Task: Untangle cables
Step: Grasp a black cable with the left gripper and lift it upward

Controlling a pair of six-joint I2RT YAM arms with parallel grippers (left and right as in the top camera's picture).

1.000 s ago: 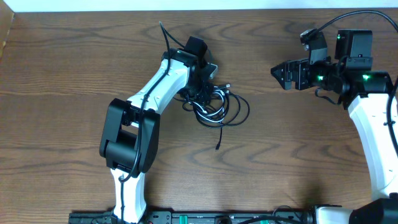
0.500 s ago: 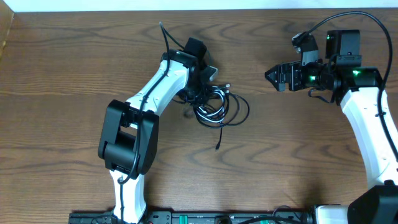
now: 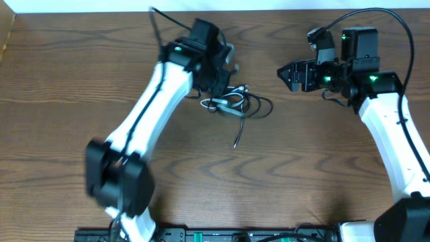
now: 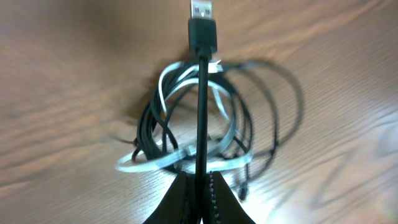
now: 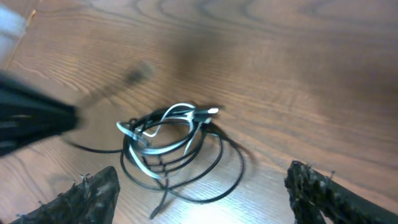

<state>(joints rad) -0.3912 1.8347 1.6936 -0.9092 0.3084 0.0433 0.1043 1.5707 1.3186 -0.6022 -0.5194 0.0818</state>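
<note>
The cables point(image 3: 236, 104) lie tangled in the upper middle of the table: black loops and one white cord point(image 4: 180, 158), also seen in the right wrist view point(image 5: 171, 146). My left gripper point(image 4: 200, 186) is shut on a black cable point(image 4: 202, 112) whose USB plug point(image 4: 203, 25) sticks out past the fingers, above the tangle. In the overhead view the left gripper point(image 3: 213, 75) sits at the tangle's upper left. My right gripper point(image 3: 285, 74) is open and empty, right of the tangle, fingers wide in its wrist view point(image 5: 199, 193).
A loose black cable end point(image 3: 237, 141) trails toward the table's front. Wood table point(image 3: 302, 175) all around; white wall strip at the far edge.
My left arm has swung up and back, lifting the black cable and stretching the tangle flatter. My right gripper has moved left toward the tangle.
</note>
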